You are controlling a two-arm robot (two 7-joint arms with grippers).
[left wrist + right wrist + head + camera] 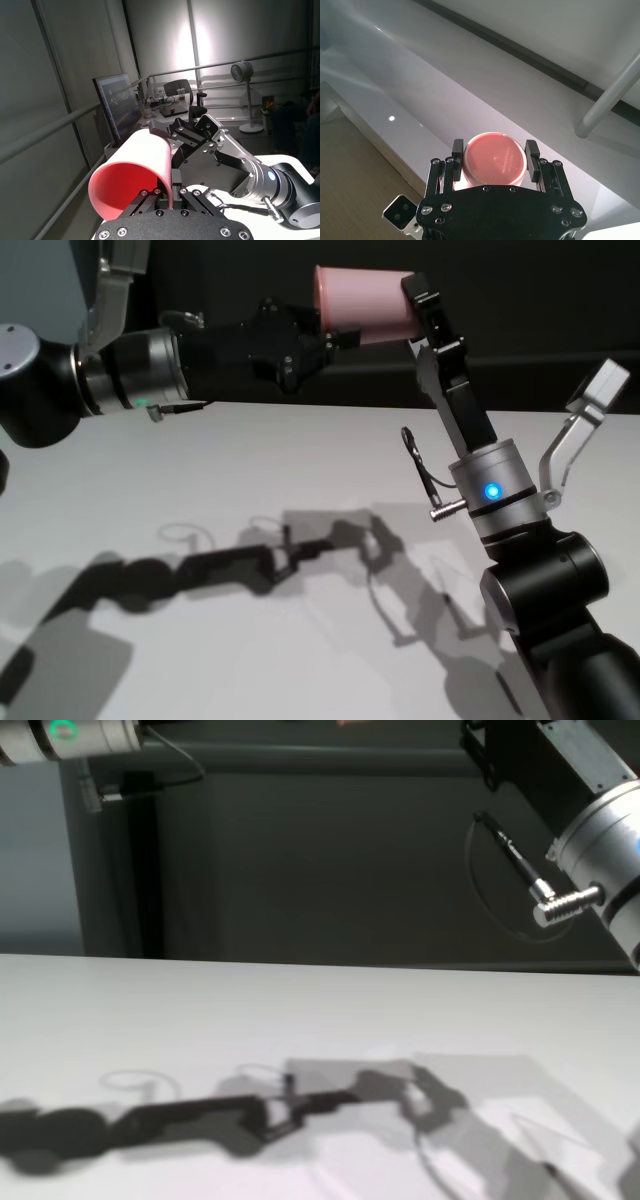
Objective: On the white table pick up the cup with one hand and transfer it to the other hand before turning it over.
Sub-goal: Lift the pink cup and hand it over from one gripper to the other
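Observation:
The pink cup (365, 302) hangs on its side high above the white table (250, 450), mouth toward my left arm. My right gripper (412, 302) is shut on its base end; in the right wrist view the fingers (458, 150) press both sides of the cup's base (495, 161). My left gripper (345, 337) reaches in from the left, and in the left wrist view (167, 192) its fingers pinch the cup's wall at the rim (137, 167). The right gripper (192, 132) shows behind the cup there.
The arms cast dark shadows (250, 560) on the table's middle. The chest view shows bare table (300, 1010), the left forearm at the upper left and the right forearm (595, 825) at the upper right. A dark wall stands behind the table.

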